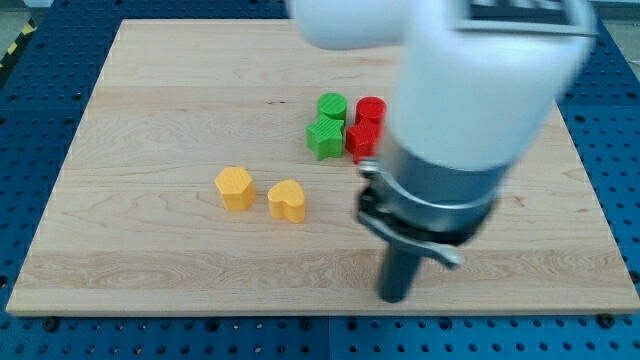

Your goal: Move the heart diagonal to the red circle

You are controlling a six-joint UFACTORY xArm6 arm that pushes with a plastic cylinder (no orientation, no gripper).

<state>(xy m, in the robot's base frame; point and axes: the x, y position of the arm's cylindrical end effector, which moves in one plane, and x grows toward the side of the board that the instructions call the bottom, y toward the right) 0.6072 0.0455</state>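
Sitting near the board's (pixel 120 250) middle, the yellow heart (pixel 287 201) has a yellow block (pixel 235 188) just beside it at 9 o'clock. The red circle (pixel 371 109) lies at its 1 o'clock, clustered with a green circle (pixel 332 105), green block (pixel 325 137) and red block (pixel 361 140). My tip (pixel 395 297) rests at the heart's 4 o'clock, apart; the rod carries no jaws.
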